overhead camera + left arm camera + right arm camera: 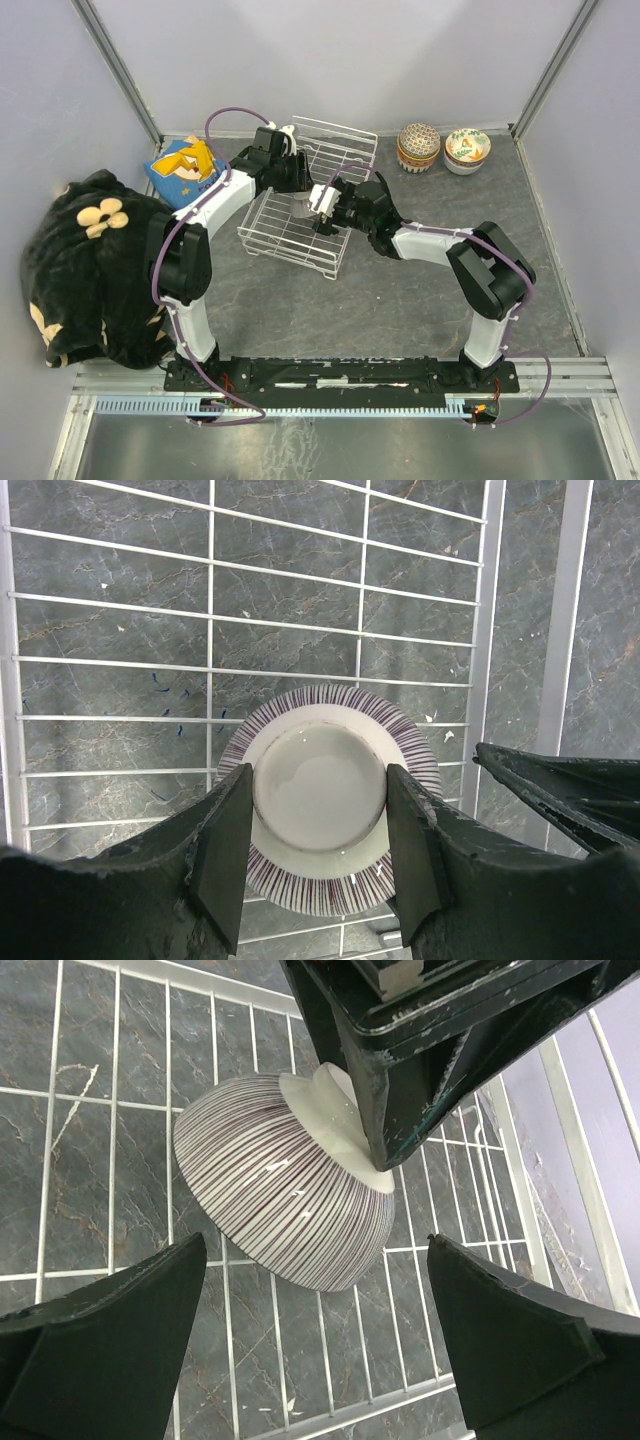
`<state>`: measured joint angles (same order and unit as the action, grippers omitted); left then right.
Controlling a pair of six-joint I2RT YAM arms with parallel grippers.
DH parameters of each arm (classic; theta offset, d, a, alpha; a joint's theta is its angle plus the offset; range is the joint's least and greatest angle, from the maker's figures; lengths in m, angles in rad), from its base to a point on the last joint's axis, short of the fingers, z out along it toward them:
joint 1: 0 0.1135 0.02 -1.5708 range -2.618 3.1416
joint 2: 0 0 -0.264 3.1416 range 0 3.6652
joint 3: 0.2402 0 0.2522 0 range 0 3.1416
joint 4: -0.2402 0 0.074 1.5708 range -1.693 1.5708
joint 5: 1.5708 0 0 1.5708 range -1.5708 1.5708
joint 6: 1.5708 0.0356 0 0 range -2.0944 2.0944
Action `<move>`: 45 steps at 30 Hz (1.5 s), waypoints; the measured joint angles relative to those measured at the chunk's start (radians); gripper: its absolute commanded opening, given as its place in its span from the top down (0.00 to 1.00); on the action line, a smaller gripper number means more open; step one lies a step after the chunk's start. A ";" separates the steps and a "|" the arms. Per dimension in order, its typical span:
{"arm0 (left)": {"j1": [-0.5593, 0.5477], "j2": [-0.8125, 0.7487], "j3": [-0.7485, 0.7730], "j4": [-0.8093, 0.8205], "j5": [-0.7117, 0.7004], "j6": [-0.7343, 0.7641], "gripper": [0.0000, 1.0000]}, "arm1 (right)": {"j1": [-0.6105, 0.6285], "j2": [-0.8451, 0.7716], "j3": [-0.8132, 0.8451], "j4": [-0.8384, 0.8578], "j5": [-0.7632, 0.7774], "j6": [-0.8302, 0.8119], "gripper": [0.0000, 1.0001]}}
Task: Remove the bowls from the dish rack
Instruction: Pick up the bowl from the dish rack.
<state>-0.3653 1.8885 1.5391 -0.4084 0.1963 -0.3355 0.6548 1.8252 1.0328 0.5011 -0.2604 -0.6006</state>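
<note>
A purple-striped bowl (320,785) lies upside down and tilted inside the white wire dish rack (340,140). My left gripper (320,780) is shut on the bowl's white foot ring, one finger on each side. The bowl also shows in the right wrist view (280,1205) and, small, in the top view (302,207). My right gripper (317,1242) is open and empty, just in front of the bowl over the rack's floor wires (110,1100). Two more bowls stand on the table at the back right, a dotted one and a floral one, both upright (467,150).
A black cloth with pale flowers (90,260) lies heaped at the left. A blue and yellow packet (185,165) lies behind it, next to the rack. Grey walls close in the table at the left, back and right.
</note>
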 measured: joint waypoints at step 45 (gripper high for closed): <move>0.015 0.033 0.021 0.044 0.043 0.000 0.71 | 0.000 0.061 0.037 0.088 0.083 0.025 0.01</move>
<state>-0.3500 1.9217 1.5604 -0.3641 0.2398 -0.3359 0.6548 1.8858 1.0695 0.5888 -0.1776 -0.5755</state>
